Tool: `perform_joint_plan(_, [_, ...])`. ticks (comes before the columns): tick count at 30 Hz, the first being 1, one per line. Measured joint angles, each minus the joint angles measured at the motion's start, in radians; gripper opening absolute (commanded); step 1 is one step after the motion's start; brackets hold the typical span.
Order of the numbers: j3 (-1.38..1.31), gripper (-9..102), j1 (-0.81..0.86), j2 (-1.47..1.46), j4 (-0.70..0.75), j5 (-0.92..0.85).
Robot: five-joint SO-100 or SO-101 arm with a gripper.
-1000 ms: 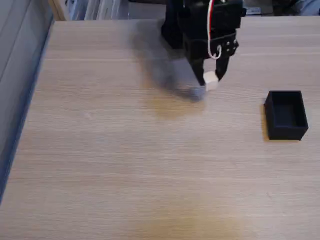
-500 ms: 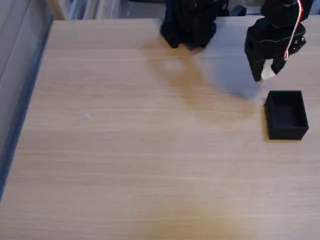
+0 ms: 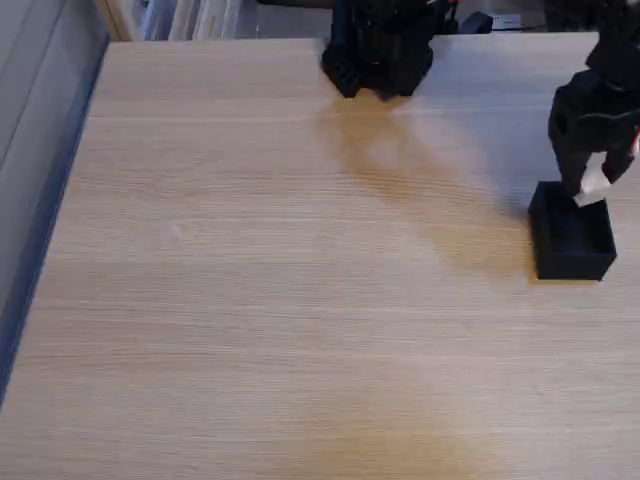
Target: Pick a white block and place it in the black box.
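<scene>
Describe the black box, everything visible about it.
The black box is small, matte black and roughly square, with thin walls, an open top and no lid. It sits flat on the light wood-grain table near the right edge of the fixed view. Its dark interior looks empty as far as can be seen. Directly over its rear edge hangs the gripper, holding the white block; whether either touches the rim cannot be told.

You see a big wooden table point(image 3: 250, 300) with light brown stripes in the wood. A soft shadow point(image 3: 440, 190) lies across it. A gray wall point(image 3: 30, 120) runs down your left side. Pale things point(image 3: 190, 18) stand behind the table.
</scene>
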Motion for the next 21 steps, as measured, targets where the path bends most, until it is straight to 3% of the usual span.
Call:
perform_joint_plan(6, [-0.009,22,0.012,-0.012,0.002,0.026])
perform_joint_plan(11, [-0.009,25,0.048,-0.017,0.002,0.031])
perform_joint_plan(13, [-0.008,21,0.061,-0.017,0.002,0.031])
perform_joint_plan(16, [0.051,2,0.083,0.038,-0.002,0.012])
perform_joint_plan(21, [0.305,0,0.166,0.259,-0.051,-0.034])
